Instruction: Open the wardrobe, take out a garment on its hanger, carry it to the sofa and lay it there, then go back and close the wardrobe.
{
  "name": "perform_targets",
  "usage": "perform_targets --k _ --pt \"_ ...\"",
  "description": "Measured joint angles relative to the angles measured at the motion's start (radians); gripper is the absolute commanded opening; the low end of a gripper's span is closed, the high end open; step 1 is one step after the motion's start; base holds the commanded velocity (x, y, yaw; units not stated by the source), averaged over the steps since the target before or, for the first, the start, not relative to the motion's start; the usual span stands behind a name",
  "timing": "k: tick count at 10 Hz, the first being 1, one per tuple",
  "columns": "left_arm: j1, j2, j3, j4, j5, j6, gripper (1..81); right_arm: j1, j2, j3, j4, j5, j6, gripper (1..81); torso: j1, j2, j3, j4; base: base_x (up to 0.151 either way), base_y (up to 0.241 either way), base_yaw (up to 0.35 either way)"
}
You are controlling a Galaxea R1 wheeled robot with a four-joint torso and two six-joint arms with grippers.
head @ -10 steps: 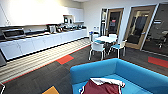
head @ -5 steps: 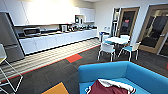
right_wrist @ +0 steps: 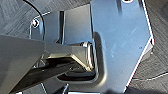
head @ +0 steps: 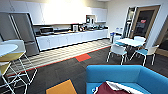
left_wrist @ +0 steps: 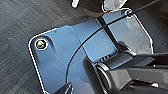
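On the sofa lies the garment; claw states cannot be told.

kitchenette along far wall: white cabinets, long counter, microwave, steel fridge. floor: dark carpet with orange patch and red patch. white table with chairs at right; wire stools at left. bright overhead light.

Your base plate stands over dark carpet, a thin cable across it. Your right wrist view shows the same plate, its jointed bar alongside.
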Motion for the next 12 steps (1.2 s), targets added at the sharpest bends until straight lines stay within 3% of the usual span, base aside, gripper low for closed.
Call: perform_targets --k 12 --pt "0.003 0.007 -0.007 0.002 0.014 0.001 81.1 0.000 0.008 -0.003 0.000 0.005 0.001 81.1 0.000 0.000 0.000 0.000 0.000 0.000 0.299"
